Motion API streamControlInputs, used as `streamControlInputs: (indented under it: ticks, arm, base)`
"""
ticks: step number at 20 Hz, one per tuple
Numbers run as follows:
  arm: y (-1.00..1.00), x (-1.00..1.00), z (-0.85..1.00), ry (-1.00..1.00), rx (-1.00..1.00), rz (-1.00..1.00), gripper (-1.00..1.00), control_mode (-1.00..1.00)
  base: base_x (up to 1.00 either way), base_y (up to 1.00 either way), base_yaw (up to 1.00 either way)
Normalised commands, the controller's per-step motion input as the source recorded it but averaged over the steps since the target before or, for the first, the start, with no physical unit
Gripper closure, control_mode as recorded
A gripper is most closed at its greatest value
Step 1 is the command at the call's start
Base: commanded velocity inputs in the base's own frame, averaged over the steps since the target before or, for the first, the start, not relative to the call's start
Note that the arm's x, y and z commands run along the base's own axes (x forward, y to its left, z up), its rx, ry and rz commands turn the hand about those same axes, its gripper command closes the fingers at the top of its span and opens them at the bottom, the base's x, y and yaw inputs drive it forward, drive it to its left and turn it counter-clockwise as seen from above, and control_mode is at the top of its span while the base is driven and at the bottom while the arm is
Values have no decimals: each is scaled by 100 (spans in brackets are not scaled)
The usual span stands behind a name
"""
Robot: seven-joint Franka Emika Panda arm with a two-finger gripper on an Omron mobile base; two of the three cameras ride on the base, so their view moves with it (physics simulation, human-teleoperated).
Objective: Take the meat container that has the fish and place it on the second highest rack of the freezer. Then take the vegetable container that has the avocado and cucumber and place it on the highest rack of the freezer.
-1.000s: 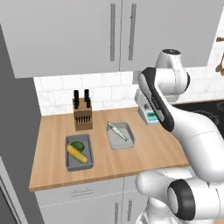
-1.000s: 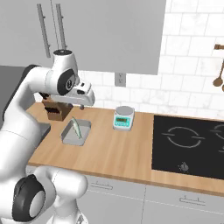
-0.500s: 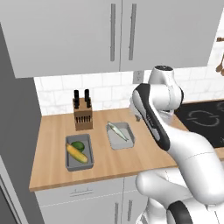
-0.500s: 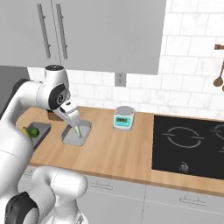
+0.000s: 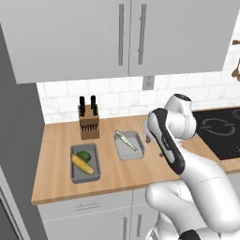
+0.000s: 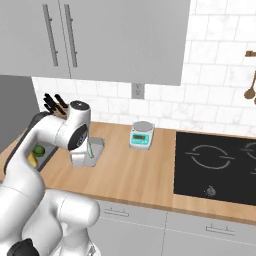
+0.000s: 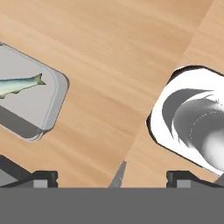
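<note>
The meat container (image 5: 129,145) is a grey tray on the wooden counter, and the slender silver-blue fish (image 5: 126,139) lies in it. The hand view has this tray (image 7: 30,103) at the left with the fish (image 7: 19,85). My gripper (image 7: 111,177) hangs open over bare wood just to the right of that tray, holding nothing. The folded arm brings the hand (image 6: 79,159) down beside the tray. Further left sits the vegetable container (image 5: 85,163) with the avocado (image 5: 84,155) and cucumber (image 5: 82,164). A tall grey unit (image 5: 16,140), seemingly the freezer, bounds the counter's left end; its racks are hidden.
A knife block (image 5: 89,122) stands behind the two trays by the tiled wall. A small kitchen scale (image 6: 141,135) sits right of the fish tray, and a black cooktop (image 6: 220,160) lies beyond it. Wall cabinets (image 5: 126,37) hang overhead.
The arm has swung down from a raised pose to counter height beside the fish tray. The jaws have spread wider. The trays have not moved.
</note>
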Motion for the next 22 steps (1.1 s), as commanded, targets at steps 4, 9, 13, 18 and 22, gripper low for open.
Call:
streamControlInputs:
  ticks: [4, 9, 13, 18, 22]
  arm:
    - [13, 32, -25, 1, 0, -3, -100, -100]
    - [17, 49, -9, 4, 0, 0, -100, -100]
    - [14, 54, -16, 6, 0, 3, -100, -100]
    - [8, 37, -27, 4, 0, 2, -100, -100]
    - [3, 31, -29, 4, 0, 1, -100, -100]
  base:
    - [0, 0, 0]
    - [0, 0, 0]
    - [0, 0, 0]
    - [0, 0, 0]
    - [0, 0, 0]
